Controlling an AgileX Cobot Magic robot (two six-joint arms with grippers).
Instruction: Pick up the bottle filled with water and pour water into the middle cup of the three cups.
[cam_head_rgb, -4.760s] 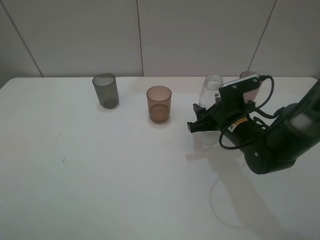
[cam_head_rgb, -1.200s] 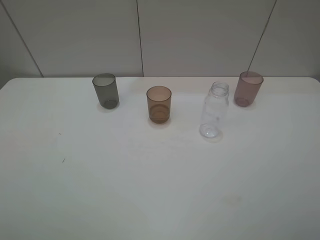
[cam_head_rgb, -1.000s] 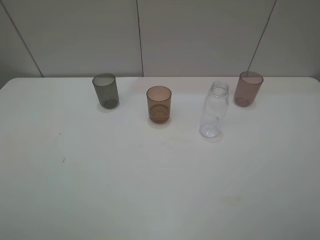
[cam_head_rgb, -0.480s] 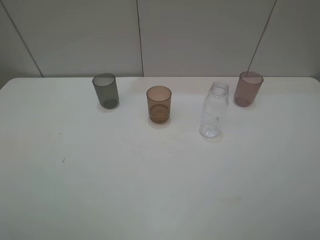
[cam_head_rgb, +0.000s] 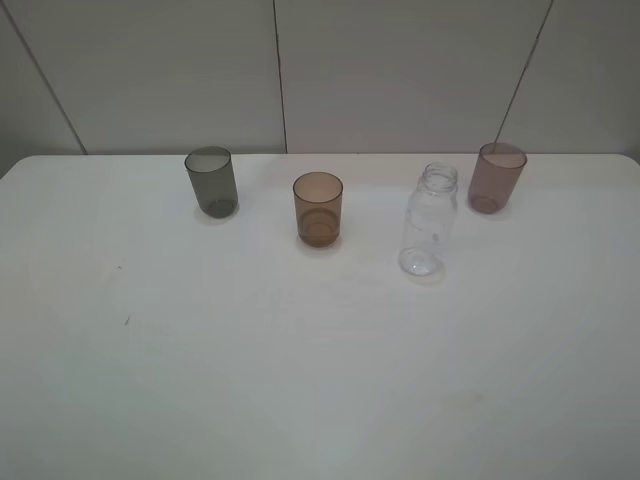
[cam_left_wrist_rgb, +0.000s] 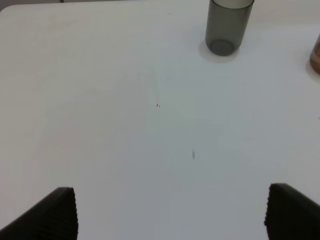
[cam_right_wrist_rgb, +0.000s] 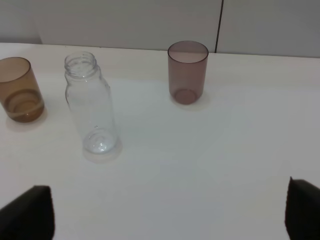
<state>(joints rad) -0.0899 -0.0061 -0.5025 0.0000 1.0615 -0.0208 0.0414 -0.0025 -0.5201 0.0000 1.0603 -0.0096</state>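
The clear capless bottle (cam_head_rgb: 428, 222) stands upright on the white table, between the orange-brown middle cup (cam_head_rgb: 318, 208) and the pink-mauve cup (cam_head_rgb: 496, 177). The smoky grey cup (cam_head_rgb: 212, 181) stands at the left. All three cups are upright. The right wrist view shows the bottle (cam_right_wrist_rgb: 92, 105), the orange-brown cup (cam_right_wrist_rgb: 19, 90) and the pink-mauve cup (cam_right_wrist_rgb: 187, 72), with my right gripper (cam_right_wrist_rgb: 165, 212) open, empty and well back from them. My left gripper (cam_left_wrist_rgb: 175, 212) is open and empty, far short of the grey cup (cam_left_wrist_rgb: 227, 25). Neither arm shows in the exterior view.
The white table (cam_head_rgb: 300, 360) reaches back to a grey panelled wall (cam_head_rgb: 400, 70) right behind the cups. Two small dark specks (cam_left_wrist_rgb: 193, 154) mark the table's left part.
4.8 s ago the right gripper was at the bottle; now that arm is out of the exterior view and the bottle stands free. Nothing has moved in the last second.
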